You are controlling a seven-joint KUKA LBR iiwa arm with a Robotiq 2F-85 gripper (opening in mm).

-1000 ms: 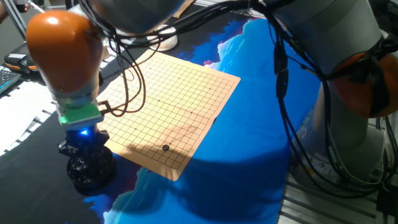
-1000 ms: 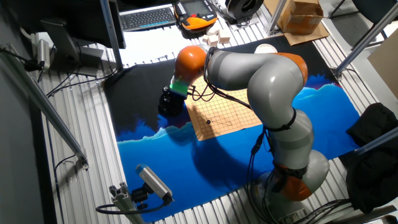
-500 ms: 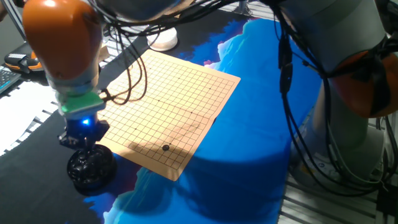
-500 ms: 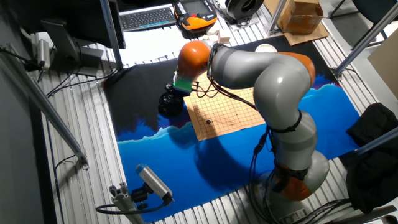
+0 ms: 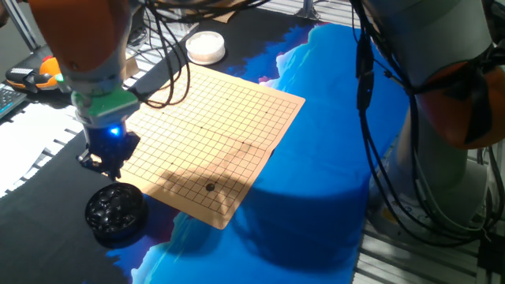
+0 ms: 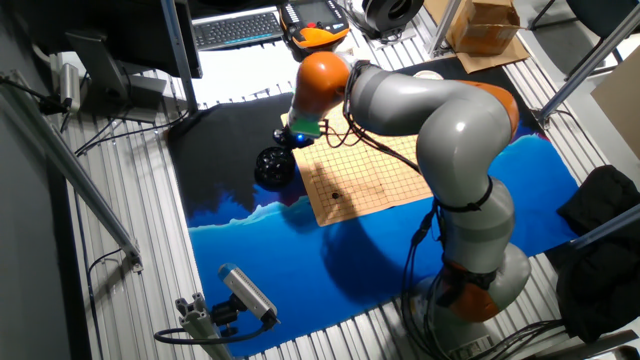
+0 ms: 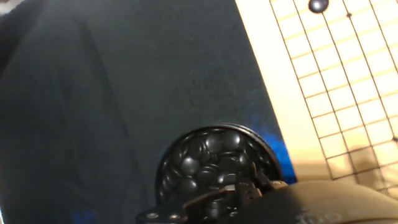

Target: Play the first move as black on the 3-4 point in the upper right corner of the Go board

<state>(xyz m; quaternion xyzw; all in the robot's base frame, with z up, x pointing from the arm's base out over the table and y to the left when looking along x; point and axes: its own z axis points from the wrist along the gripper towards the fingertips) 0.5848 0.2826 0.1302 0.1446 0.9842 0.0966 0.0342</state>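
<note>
Fingers of the end effector hang just above the bowl, slightly toward the board's side of it, and they are nearly closed, though this is hard to see, and whether they are pinching anything cannot be told: in both fixed views they read only as a dark cluster under the blue-lit green wrist ring, and the hand view shows only a blurred edge of the hand at the bottom. That position suits either reaching into the supply or coming up from it, since the bowl, round, black and low-walled, is heaped with glossy, lens-shaped black stones and sits on the black cloth just off the board's near edge. One stone lies on the board near a corner, on a line crossing a few lines in from each edge; it was there before this pick, and the move asked for is still to be made, though which corner counts as upper right I cannot settle. The board is a thin, flat, pale wooden square with a fine dark grid, lying partly on black cloth and partly on smooth blue cloth covering the worktop. A white round dish stands beyond the far edge, well apart from the hand.
</note>
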